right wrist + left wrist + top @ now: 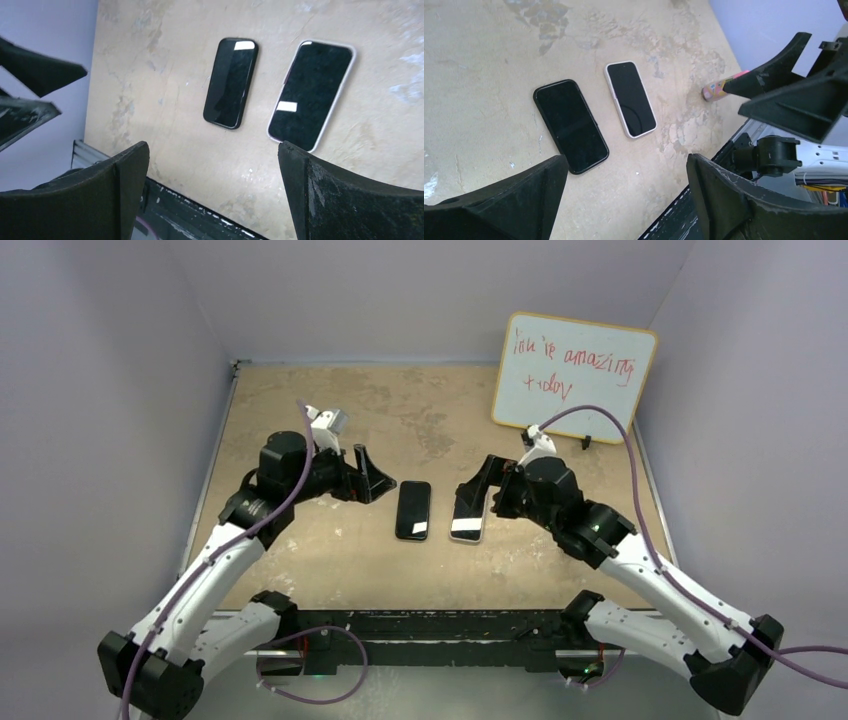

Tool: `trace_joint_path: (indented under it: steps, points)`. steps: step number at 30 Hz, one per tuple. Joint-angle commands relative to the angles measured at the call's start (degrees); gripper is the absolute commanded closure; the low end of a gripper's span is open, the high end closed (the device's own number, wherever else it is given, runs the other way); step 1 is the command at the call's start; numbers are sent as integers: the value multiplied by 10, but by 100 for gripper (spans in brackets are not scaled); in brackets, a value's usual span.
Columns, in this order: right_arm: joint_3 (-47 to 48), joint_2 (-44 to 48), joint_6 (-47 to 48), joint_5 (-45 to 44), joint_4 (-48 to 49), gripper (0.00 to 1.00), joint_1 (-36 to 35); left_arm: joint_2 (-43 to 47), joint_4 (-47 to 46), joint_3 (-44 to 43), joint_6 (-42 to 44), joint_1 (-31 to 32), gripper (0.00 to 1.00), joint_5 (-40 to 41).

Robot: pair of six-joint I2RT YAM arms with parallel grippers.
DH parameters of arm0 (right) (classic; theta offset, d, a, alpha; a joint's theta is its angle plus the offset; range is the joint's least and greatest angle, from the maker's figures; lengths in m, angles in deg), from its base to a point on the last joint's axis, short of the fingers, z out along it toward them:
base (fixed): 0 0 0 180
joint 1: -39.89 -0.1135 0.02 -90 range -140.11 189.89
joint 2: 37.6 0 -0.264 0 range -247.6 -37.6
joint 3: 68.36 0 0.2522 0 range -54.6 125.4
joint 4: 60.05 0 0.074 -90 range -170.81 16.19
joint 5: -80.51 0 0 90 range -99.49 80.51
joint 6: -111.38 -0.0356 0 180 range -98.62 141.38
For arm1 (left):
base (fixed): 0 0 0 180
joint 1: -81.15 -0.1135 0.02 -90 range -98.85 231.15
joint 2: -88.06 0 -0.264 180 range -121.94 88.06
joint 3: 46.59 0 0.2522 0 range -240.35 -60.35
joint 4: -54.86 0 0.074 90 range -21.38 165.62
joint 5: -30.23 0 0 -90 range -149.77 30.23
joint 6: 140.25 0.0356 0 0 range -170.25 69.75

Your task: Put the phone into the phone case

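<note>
Phone, probably the white-rimmed one, is lying flat, looking rigid, slick and thin; long edges are seeming the best hold; both jaws are gaping wide.

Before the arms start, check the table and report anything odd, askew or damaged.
Nothing is spilled or broken. The black-edged slab and the white-edged slab lie flat, side by side, apart. One oddity: both show dark glossy faces, so I cannot tell which is the case. The table is only blotchy.

The left arm and right arm are white shells with black joints and black bases. A purple cable trails along each. The left pincer has matte black, scuffed, wedge-shaped fingers.
</note>
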Motion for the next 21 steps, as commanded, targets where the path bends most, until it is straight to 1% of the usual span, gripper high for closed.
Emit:
trace_joint_path:
  steps: [1,8,21]
  points:
    - [55,29,52,-83,-71,1,-2,51,8,-23,-1,-3,7,-8]
    - [56,73,66,-81,-68,1,-2,99,43,-27,-9,-3,4,47]
    - [34,96,56,-77,-67,1,-1,133,52,-24,-20,-3,2,56]
